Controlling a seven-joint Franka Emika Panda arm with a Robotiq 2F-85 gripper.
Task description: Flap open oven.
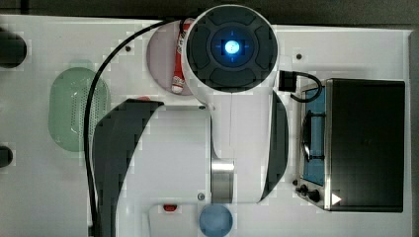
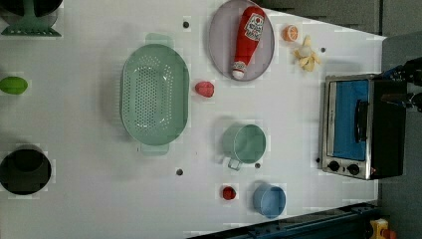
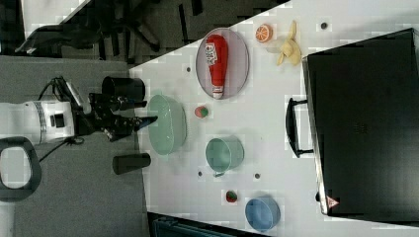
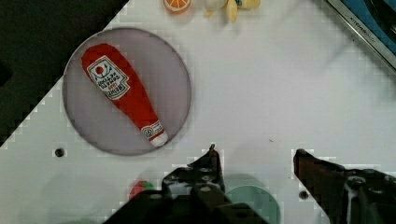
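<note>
Gripper (image 4: 254, 156) fingers stand apart with the green cup's rim showing below, between them, and nothing held; in the right view it hangs at the end of the white arm, off the table's edge at the right view's left, well apart from the oven.

Reading the left view from its left to its right: the green colander (image 2: 155, 94); the red ketchup bottle (image 2: 247, 40) on its grey plate (image 2: 219, 45); the green cup (image 2: 244, 143) with the blue bowl (image 2: 269, 200) below it; and at the far right the oven (image 2: 363, 124), its blue door shut and its bar handle (image 2: 360, 121) facing back over the table.

My judgement of the risks: a low approach across the table could knock the cup or the colander; jaws arriving off the bar's line could skid on the door; a pull that does not follow the door's hinge arc could slip off the handle, or drag the whole oven instead of flapping it open.
</note>
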